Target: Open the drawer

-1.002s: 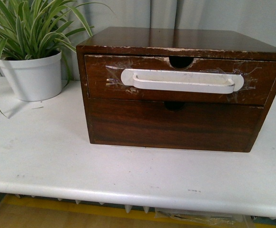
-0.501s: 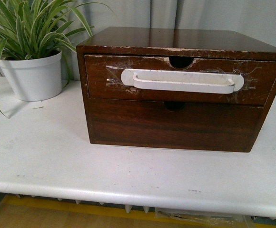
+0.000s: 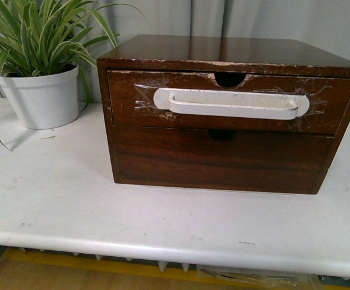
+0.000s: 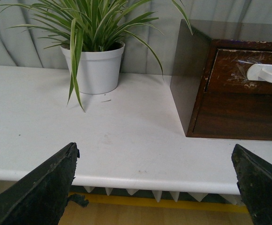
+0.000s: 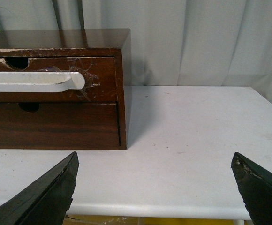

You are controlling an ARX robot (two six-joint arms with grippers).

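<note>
Potted plant (image 4: 94, 65) beyond the left pincer (image 4: 154, 150), that pincer spread wide and empty over the desk (image 4: 126, 131) edge, drawer (image 3: 235, 124) closed, beyond both pincers, untouched, white handle (image 3: 230, 103) taped across it, right pincer (image 5: 155, 157) likewise wide, empty.

Dark wooden cabinet (image 3: 223, 48) on white table (image 3: 72, 199). Upper drawer (image 3: 223, 124) shut, white bar handle (image 3: 229, 103) taped on. Potted plant (image 3: 39, 90) stands left.
</note>
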